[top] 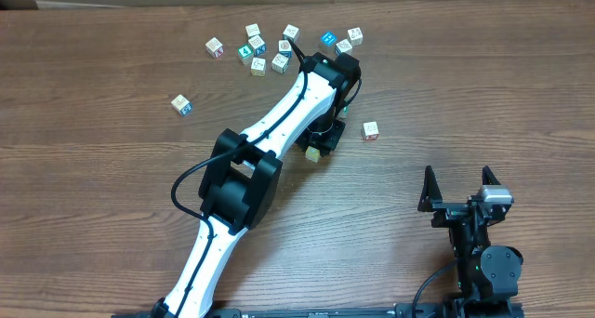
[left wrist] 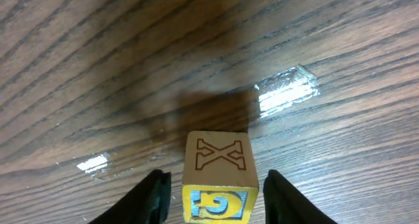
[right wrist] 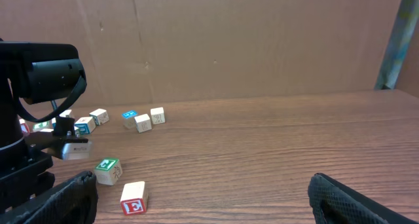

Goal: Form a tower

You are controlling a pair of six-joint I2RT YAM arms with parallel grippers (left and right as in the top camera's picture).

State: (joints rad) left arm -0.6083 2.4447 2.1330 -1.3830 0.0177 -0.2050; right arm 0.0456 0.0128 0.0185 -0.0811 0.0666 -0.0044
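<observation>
Tower not begun: no stack seen, lone X cube (left wrist: pixel 216 160) on table (left wrist: pixel 131 67), lower centre of left wrist frame. Left gripper (left wrist: pixel 216 181) spread, fingers flanking cube, thin gap each side. Risk: off-axis retreat, finger clips cube, base shifts or turns. Right gripper (top: pixel 458 178) spread wide, lower right, empty.

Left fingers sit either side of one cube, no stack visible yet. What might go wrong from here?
The left gripper stands open around the X cube; closing off-centre may twist it. The red-lettered cube lies nearby; the left arm might knock it. The far cluster is packed; picking there may scatter neighbours.
</observation>
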